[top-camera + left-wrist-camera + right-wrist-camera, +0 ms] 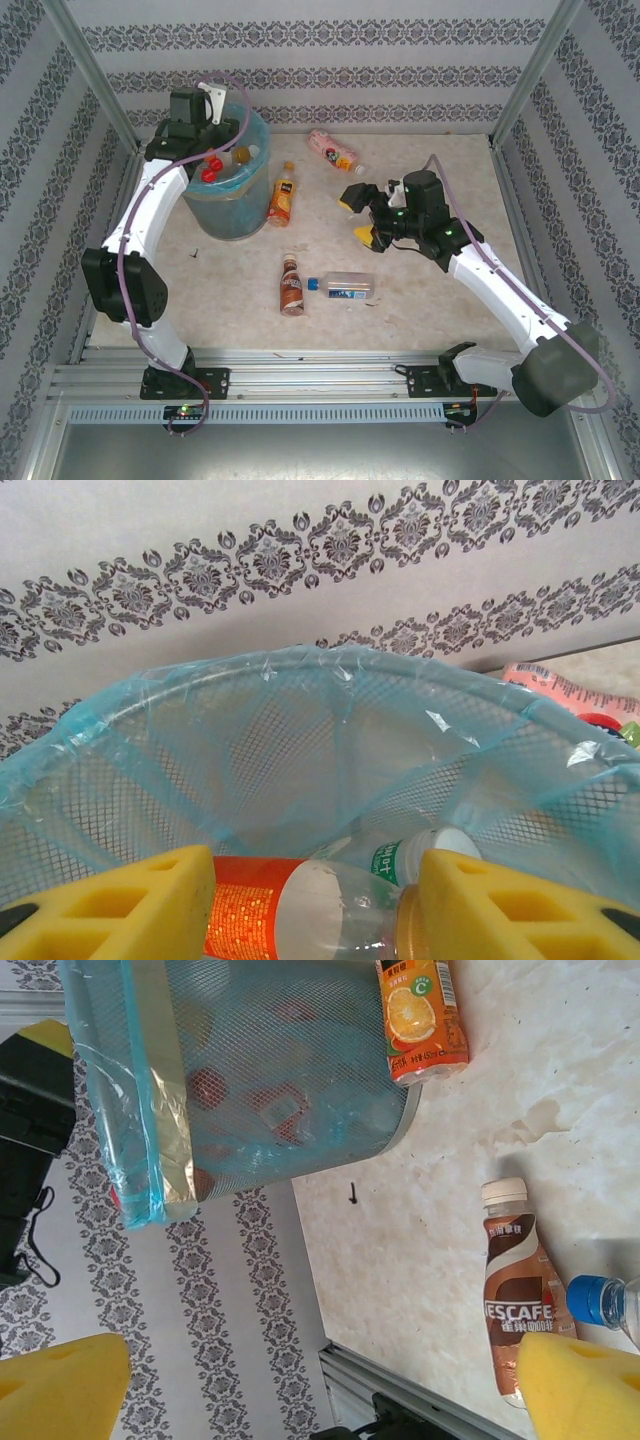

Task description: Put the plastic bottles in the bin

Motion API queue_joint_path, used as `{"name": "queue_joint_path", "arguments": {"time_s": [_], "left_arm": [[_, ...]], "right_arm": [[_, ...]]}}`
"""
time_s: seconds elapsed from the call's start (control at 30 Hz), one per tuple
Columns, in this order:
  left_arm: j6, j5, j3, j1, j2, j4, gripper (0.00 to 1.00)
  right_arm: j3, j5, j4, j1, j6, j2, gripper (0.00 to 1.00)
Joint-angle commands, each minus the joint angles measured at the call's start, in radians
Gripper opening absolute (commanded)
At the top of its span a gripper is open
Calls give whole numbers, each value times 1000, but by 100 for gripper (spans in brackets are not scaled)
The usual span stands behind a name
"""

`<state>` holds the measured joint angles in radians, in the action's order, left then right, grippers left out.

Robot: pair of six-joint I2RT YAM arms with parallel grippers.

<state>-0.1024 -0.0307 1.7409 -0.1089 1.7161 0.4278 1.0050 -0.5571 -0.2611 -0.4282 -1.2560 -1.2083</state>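
The bin (228,205), a mesh bucket lined with a light-blue bag (300,740), stands at the back left and holds several plastic bottles. My left gripper (318,905) hangs over its inside, fingers (110,910) apart. Under them lies a clear bottle with a red-orange label (290,910) and gold cap, beside a white-capped bottle with a green label (425,852). On the table lie an orange juice bottle (283,196), a pink bottle (333,150), a brown coffee bottle (291,285) and a clear blue-capped bottle (342,286). My right gripper (360,215) hovers open over the table's middle, empty.
Patterned walls close in the table at the back and both sides, with metal posts (95,70) at the back corners. A metal rail (300,375) runs along the near edge. The orange juice bottle (420,1020) lies right beside the bin's base (300,1110).
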Motion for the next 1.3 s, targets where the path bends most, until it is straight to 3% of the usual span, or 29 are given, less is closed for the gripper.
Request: {"name": "queue_joint_path", "arguments": {"time_s": [0.0, 0.17, 0.4, 0.53, 0.7, 0.93, 1.1, 1.27], "left_arm": [[47, -38, -5, 14, -75, -50, 56], [81, -73, -19, 12, -171, -47, 55], [115, -129, -221, -21, -402, -96, 54], [99, -211, -352, -87, -518, -95, 53], [49, -285, -538, -234, -649, -99, 53], [81, -454, -791, -316, -749, -211, 55], [89, -449, -889, -321, -770, -291, 55], [74, -447, -914, -323, -758, -315, 55]], "right_arm": [[43, 28, -56, -10, 68, -24, 98], [189, 93, -234, -14, 250, -106, 93], [432, 269, -444, -29, 538, -283, 87], [568, 366, -466, -27, 748, -413, 87], [693, 492, -417, -10, 1023, -610, 89], [986, 531, -428, 60, 1132, -923, 90], [1187, 561, -471, 97, 1168, -1110, 94], [1420, 543, -595, 141, 1142, -1299, 91]]}}
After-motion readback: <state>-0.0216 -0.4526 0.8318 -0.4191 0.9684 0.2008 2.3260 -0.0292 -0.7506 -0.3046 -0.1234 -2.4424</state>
